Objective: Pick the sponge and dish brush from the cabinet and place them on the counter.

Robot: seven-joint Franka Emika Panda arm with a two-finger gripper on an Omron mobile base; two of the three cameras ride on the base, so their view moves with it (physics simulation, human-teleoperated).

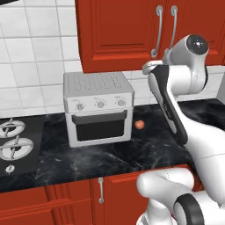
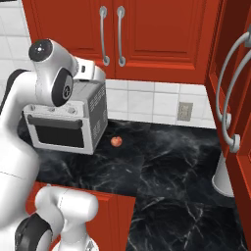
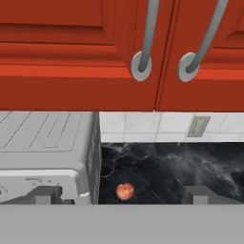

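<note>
The red wall cabinet (image 1: 123,35) (image 2: 157,39) (image 3: 71,57) hangs above the counter with both panelled doors shut. Its two curved silver handles (image 3: 147,33) meet at the middle seam. The sponge and the dish brush are hidden. My gripper (image 3: 123,195) is open, its fingertips (image 3: 47,194) wide apart with nothing between them. It faces the lower edge of the cabinet doors from a short distance, just below the handles. The black marble counter (image 1: 132,154) (image 2: 166,162) (image 3: 181,162) runs underneath.
A silver toaster oven (image 1: 97,107) (image 2: 68,122) (image 3: 43,147) stands on the counter below the hand, with a small red fruit (image 1: 139,125) (image 2: 116,141) (image 3: 125,191) to its right. A stovetop (image 1: 15,143) lies at the left. Another red door with long handles (image 2: 230,98) juts in at the right.
</note>
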